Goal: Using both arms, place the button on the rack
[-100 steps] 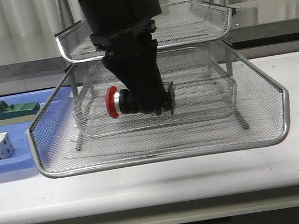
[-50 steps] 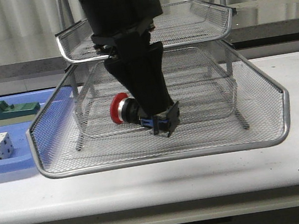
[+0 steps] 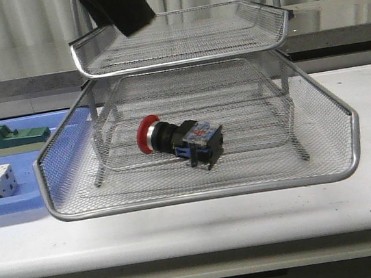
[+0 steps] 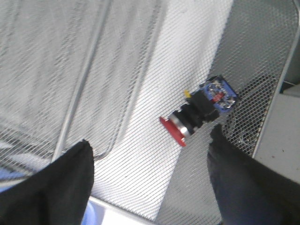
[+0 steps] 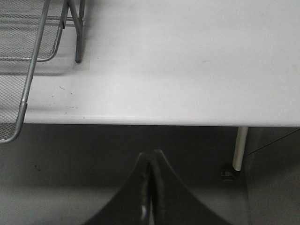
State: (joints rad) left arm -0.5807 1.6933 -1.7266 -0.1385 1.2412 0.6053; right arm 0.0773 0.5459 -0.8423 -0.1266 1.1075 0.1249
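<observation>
The button [image 3: 179,138] lies on its side in the rack's [image 3: 207,192] pulled-out tray, long axis running ten-to-four, below and to the right of the nearer left gripper's [image 4: 150,180] open, empty jaws; the right gripper's [image 5: 149,197] jaws are closed.

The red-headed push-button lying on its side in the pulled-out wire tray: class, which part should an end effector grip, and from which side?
Probably the black cylindrical body of the red-headed push-button, from above. It lies on its side, so the body's flanks are exposed, while the wire tray walls hinder a sideways approach.
</observation>
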